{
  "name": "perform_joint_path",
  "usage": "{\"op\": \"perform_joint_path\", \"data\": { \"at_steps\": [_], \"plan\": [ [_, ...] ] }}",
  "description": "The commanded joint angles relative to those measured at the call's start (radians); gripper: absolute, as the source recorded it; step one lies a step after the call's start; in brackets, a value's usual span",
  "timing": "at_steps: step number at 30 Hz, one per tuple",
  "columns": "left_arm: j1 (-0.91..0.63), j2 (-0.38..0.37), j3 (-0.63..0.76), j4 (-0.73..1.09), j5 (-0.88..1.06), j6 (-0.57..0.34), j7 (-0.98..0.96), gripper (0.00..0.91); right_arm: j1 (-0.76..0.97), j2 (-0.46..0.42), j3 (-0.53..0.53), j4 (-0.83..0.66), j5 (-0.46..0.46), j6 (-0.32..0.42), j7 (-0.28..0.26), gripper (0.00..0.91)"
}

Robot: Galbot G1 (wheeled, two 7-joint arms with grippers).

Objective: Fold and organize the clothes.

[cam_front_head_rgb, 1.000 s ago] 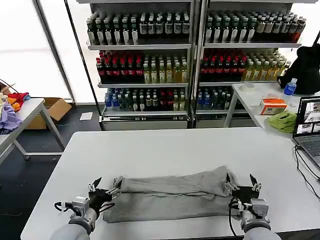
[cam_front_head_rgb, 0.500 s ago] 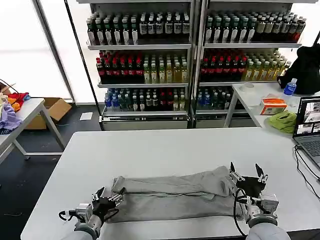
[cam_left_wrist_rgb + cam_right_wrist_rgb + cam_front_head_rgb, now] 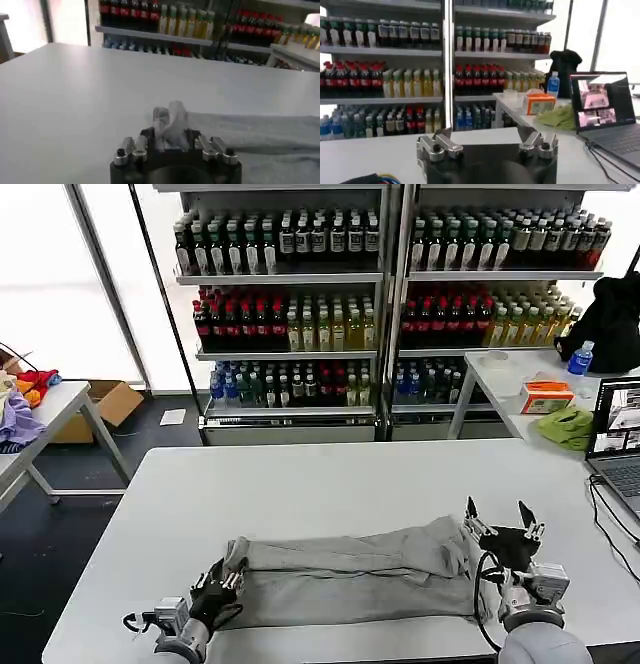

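The light grey shirt lies folded into a long band across the near part of the white table. My left gripper is at the band's left end, shut on a bunched fold of the shirt that stands up between its fingers. In the left wrist view that gripper sits low over the table. My right gripper is raised just past the shirt's right end, open, holding nothing. In the right wrist view the right gripper faces the shelves.
A laptop with a cable sits at the table's right edge. Behind it a side table holds a green cloth and an orange box. Bottle shelves stand behind. A purple cloth lies on a table at far left.
The right gripper has lifted off the shirt's right end and moved right and up, still open. The left gripper has come down and closed on the left end.
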Motion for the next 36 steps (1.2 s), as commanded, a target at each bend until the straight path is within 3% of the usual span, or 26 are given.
{"op": "perform_joint_path", "data": {
  "at_steps": [1,7,11,13,21,25,29,36],
  "plan": [
    [0.011,-0.011,-0.003,0.014,0.004,-0.034,0.018,0.000,0.010,0.001,0.003,0.002,0.007,0.000,0.003,0.907],
    [0.011,-0.011,-0.039,0.019,-0.004,-0.042,0.024,0.000,0.040,-0.004,0.002,-0.002,0.020,-0.002,0.010,0.907],
    [0.017,0.035,-0.107,0.008,-0.025,-0.048,0.026,0.000,0.060,-0.007,0.001,-0.006,0.033,-0.005,0.013,0.907],
    [0.018,0.085,-0.176,-0.008,-0.063,-0.042,0.026,0.000,0.072,-0.007,-0.006,-0.013,0.035,-0.005,0.014,0.907],
    [0.070,0.444,-0.692,0.050,-0.332,-0.003,0.066,0.000,0.141,0.005,-0.032,-0.029,0.069,-0.004,0.044,0.907],
    [0.107,0.550,-0.805,0.137,-0.336,-0.004,0.089,0.000,0.154,0.000,-0.042,-0.031,0.071,-0.007,0.045,0.907],
    [0.107,0.554,-0.802,0.118,-0.313,0.005,0.081,0.000,0.163,0.005,-0.049,-0.022,0.072,-0.016,0.046,0.907],
    [0.086,0.422,-0.561,-0.038,-0.191,0.005,0.050,0.000,0.126,-0.002,-0.020,0.010,0.086,-0.014,0.048,0.907]
  ]
}}
